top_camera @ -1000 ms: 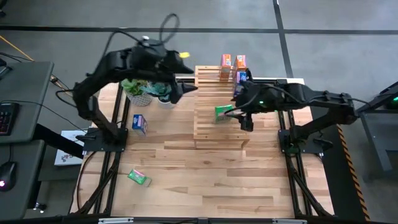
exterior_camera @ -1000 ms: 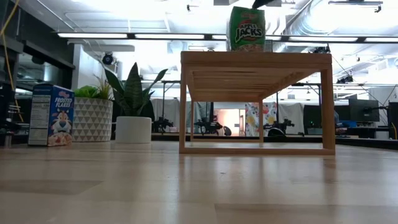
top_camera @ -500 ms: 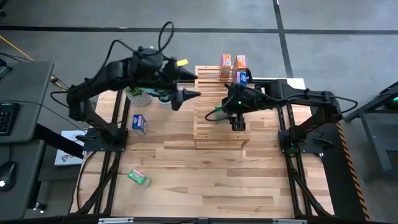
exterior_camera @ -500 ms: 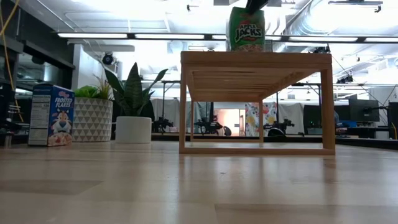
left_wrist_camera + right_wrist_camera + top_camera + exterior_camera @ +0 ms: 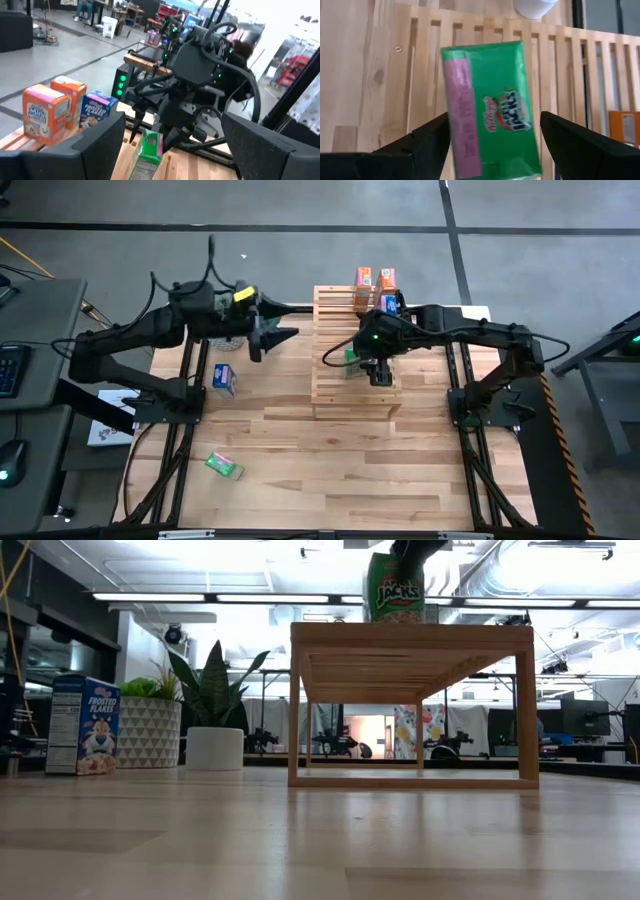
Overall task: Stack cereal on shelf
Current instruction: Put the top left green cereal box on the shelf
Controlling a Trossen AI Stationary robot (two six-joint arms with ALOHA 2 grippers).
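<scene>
My right gripper (image 5: 368,363) hangs over the slatted wooden shelf (image 5: 340,390), open around a green cereal box (image 5: 492,125) that shows in the low view on the shelf's top (image 5: 410,632). My left gripper (image 5: 272,338) is open and holds nothing, in the air left of the shelf. Two orange boxes (image 5: 374,279) and a blue box (image 5: 388,302) stand on the shelf's far end. Another blue box (image 5: 224,378) stands on the table, and a second green box (image 5: 225,466) lies flat near the table's near left. My right gripper has the green box between its two open fingers, one on either side (image 5: 456,155). The fingers come from above, pointing down. The box stands nearly upright, slightly tilted, with its bottom edge (image 5: 395,620) resting on the shelf top.
Two potted plants (image 5: 150,730) (image 5: 215,720) stand at the table's far left, partly under the left arm. The standing blue box (image 5: 83,725) is left of them in the low view. Bare slats lie near of the green box (image 5: 345,402) on the shelf.
My right gripper has come down open around the green box, which has stayed in about the same place on the shelf. My left gripper has drawn back from the shelf's far left corner toward the table's left edge, staying open.
</scene>
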